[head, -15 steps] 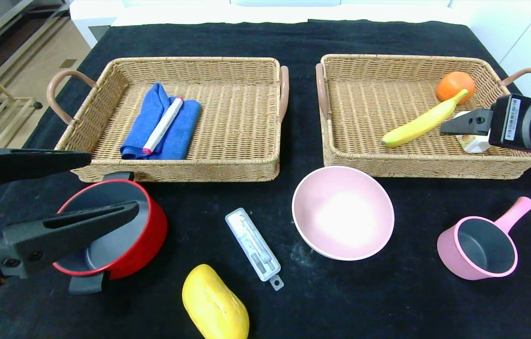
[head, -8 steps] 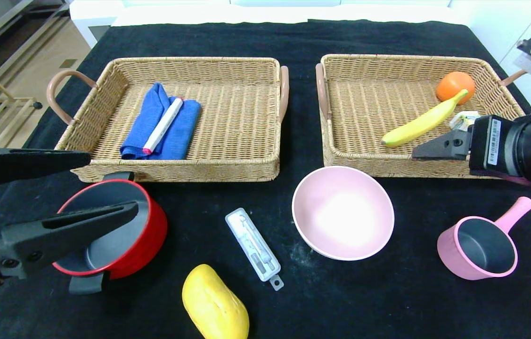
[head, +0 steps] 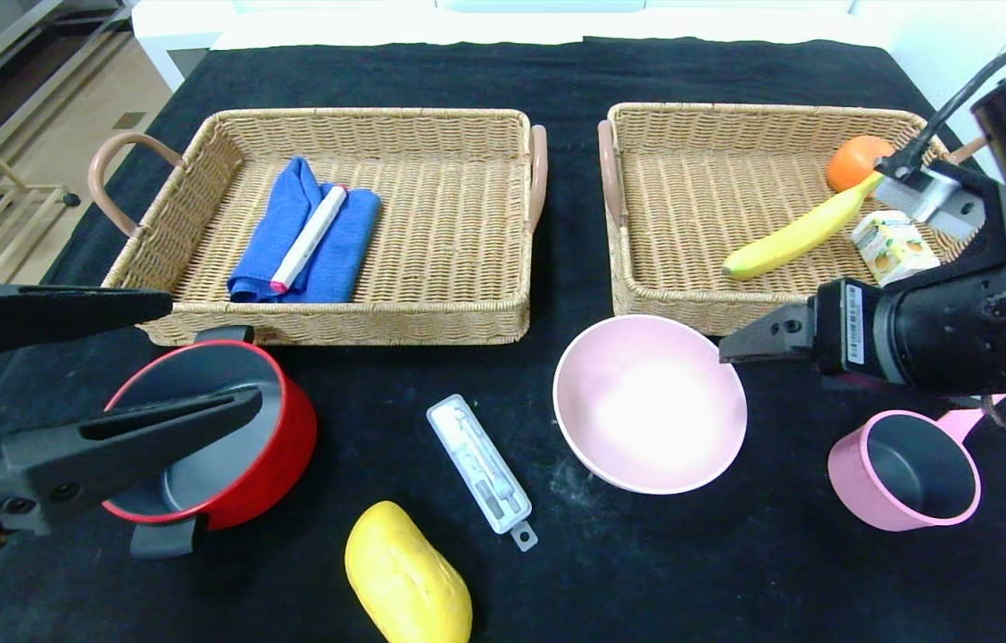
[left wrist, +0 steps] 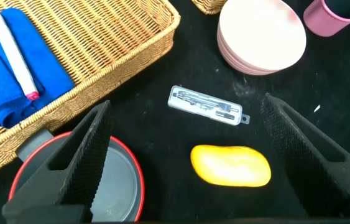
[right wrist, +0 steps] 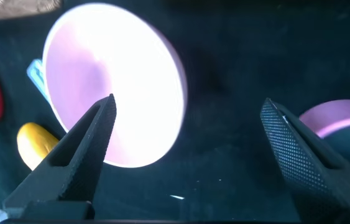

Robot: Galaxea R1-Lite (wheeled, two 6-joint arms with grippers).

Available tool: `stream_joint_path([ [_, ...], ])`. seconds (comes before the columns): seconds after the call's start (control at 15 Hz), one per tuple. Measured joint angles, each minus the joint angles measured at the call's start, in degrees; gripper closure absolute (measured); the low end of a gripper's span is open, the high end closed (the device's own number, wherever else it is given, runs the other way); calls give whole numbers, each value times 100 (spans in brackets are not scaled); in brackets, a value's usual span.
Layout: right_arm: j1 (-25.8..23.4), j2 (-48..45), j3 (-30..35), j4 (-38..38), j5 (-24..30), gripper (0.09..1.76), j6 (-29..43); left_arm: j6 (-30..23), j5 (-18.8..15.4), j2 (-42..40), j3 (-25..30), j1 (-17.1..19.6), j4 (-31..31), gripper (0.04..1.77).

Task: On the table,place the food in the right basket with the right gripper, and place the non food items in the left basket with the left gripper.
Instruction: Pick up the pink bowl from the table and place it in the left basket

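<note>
Yellow mango (head: 407,576) lies on desk (head: 717,572) at near edge, w/ right gripper (right wrist: 187,140) empty, jaws wide, above pink bowl (head: 650,404); likely smooth, rounded, firm: grip across narrow middle; left gripper (head: 172,357), jaws wide, over red pot (head: 279,455).

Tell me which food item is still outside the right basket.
The yellow mango-like fruit, lying on the table near the front edge. The banana, orange and drink carton already sit in the right basket.
</note>
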Motion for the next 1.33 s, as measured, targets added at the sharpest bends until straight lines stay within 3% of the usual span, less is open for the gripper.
stream_joint_path([
  [1.33, 269, 1217, -223, -266, 72, 15, -2, 2, -22, 5, 38, -5, 4, 9],
])
